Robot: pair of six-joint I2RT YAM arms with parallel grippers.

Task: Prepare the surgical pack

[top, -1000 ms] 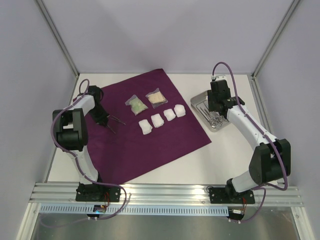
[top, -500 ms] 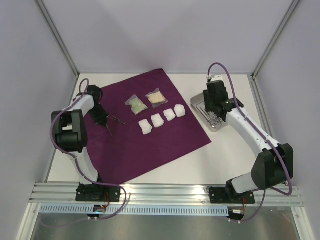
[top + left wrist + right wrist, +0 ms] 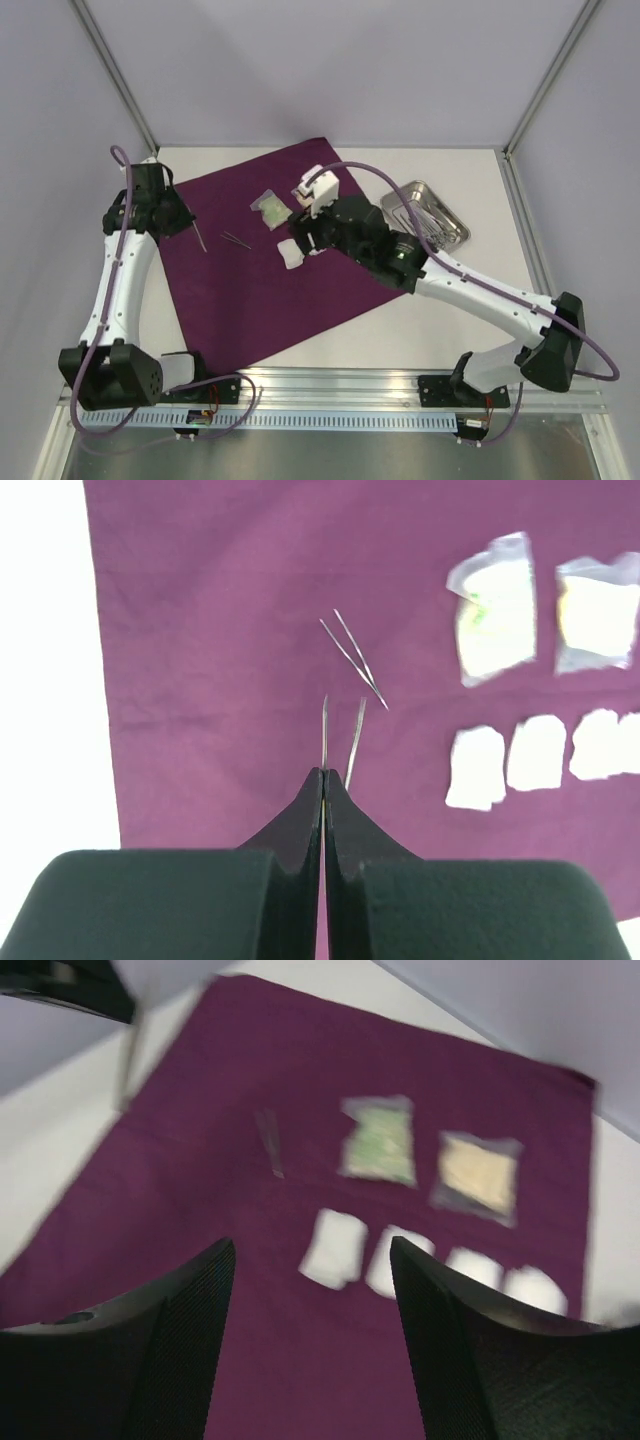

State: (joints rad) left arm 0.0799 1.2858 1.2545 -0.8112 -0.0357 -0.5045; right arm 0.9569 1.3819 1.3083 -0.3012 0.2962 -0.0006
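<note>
The deep-purple cloth (image 3: 260, 290) lies spread on the table. My left gripper (image 3: 185, 219) (image 3: 324, 772) hovers over its left edge, shut on a thin two-pronged steel instrument (image 3: 340, 730) (image 3: 200, 238) that sticks out past its tips. A second such instrument (image 3: 352, 658) (image 3: 237, 239) lies on the cloth. Two clear packets (image 3: 493, 610) (image 3: 598, 615) and a row of white gauze pads (image 3: 477, 768) (image 3: 335, 1248) lie further right. My right gripper (image 3: 305, 236) (image 3: 312, 1260) hangs open above the pads, holding nothing. The steel tray (image 3: 455, 220) sits off the cloth at the right.
More steel instruments (image 3: 425, 215) lie in the tray. In the top view my right arm (image 3: 400, 255) reaches across the cloth and hides most of the gauze row and one packet. Pale walls with metal posts (image 3: 115, 85) close in the table.
My left gripper shut on the steel instrument and carried it up and to the left. My right arm swung from the tray to above the gauze pads, its jaws wider.
</note>
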